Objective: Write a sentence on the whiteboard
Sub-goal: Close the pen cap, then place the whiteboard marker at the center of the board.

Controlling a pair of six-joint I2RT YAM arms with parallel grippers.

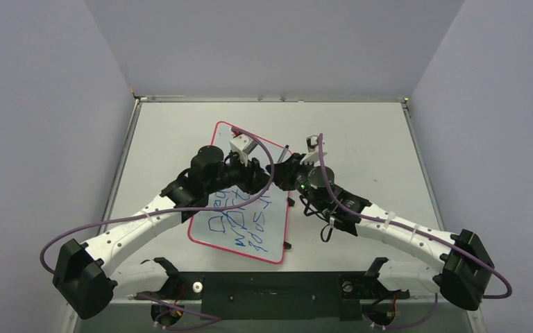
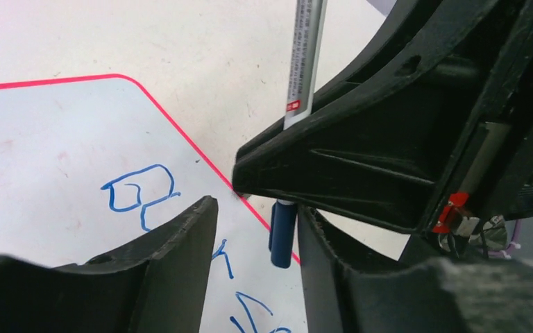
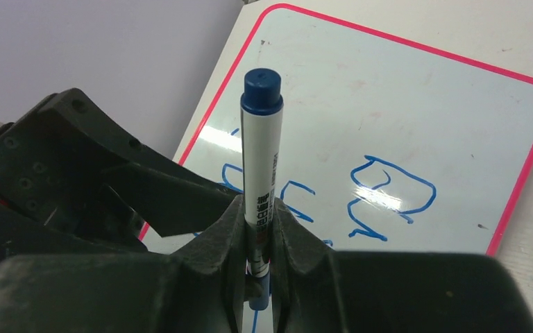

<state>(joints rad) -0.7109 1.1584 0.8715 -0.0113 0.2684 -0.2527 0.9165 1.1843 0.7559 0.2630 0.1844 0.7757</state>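
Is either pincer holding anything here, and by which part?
The right pincer clamps the marker on its white barrel, between the two blue ends. The left pincer stands open, holding nothing.

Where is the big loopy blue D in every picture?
Top external: the D is low on the board, just right of the left arm.
Left wrist: the D is left of centre.
Right wrist: the D is right of centre, to the right of the marker.
Shared landmark: the whiteboard, whose red-pink rim shows in all three views.
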